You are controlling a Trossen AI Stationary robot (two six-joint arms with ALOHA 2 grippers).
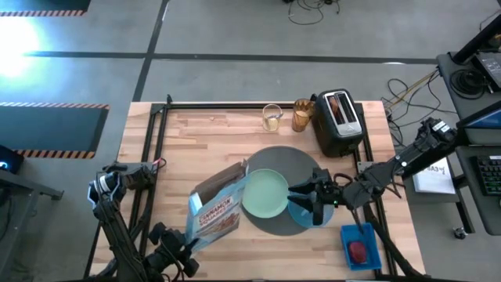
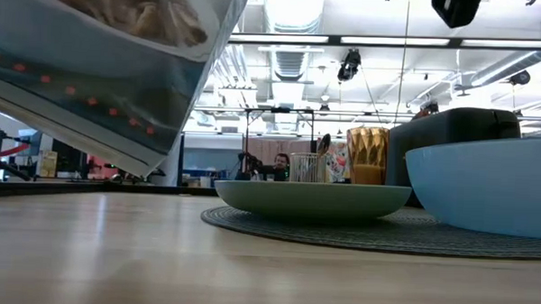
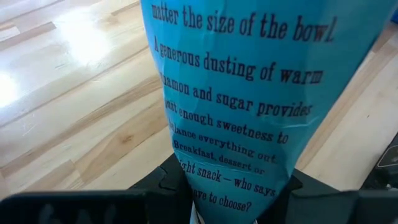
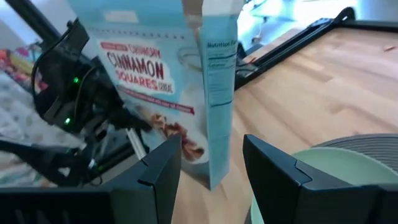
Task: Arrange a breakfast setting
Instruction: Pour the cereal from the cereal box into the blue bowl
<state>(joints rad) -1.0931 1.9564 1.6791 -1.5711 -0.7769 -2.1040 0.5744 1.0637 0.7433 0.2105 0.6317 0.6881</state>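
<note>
Above the wooden table's left front, the left gripper [image 1: 185, 244] pinches a blue cardboard cereal box [image 1: 220, 206], tilted, its long axis and open top pointing toward the pale green plate [image 1: 264, 193] on the round dark-grey mat [image 1: 293, 160]. Beside the plate, the right gripper [image 1: 313, 205] hovers over the blue bowl [image 1: 301, 211] resting on the mat.

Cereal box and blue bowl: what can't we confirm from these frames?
- Blue bowl: high view, right claw covers it; low view shows only the wall, so contents unknown.
- Cereal box: held by left claw; left wrist view is filled by its back panel, and the low view crops it.
- Red piece in blue tray: too small to identify.
</note>
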